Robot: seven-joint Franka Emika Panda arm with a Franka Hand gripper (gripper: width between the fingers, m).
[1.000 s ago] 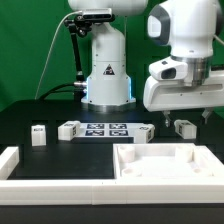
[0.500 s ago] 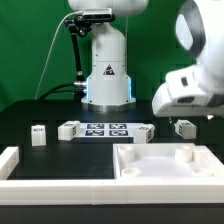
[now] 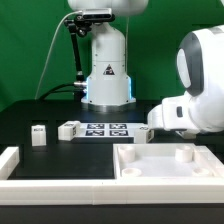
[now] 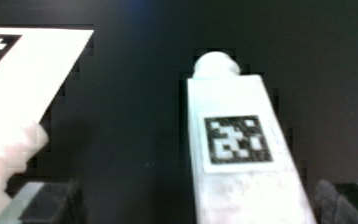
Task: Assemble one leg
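**Wrist view.** The gripper (image 4: 194, 203) stands wide open. Its two dark fingers (image 4: 44, 203) show only as tips at either side of the leg (image 4: 229, 120), and a strip of black table (image 4: 131, 110) is visible between each tip and the part. The jaws therefore straddle the leg without touching it and hold nothing. The leg lies flat on the table with its long axis running between the fingers. Its black-and-white tag (image 4: 240, 138) faces up and its rounded end points away from the gripper. The marker board (image 4: 30, 75) lies beside the leg, apart from it across a band of bare table. A blurred white shape (image 4: 5, 165) near one finger cannot be identified.

**Exterior view.** The arm (image 3: 195, 100) hangs low over the table at the exterior view's right of the marker board (image 3: 105, 128). Its white housing hides most of the gripper and part of the leg beneath it. Three similar small posts remain in the row by the board: one (image 3: 38, 133) and a second (image 3: 69, 129) to the exterior view's left of it, and a third (image 3: 143, 131) just to its right. The large tray-like part (image 3: 135, 170) sits in front, nearer the camera.
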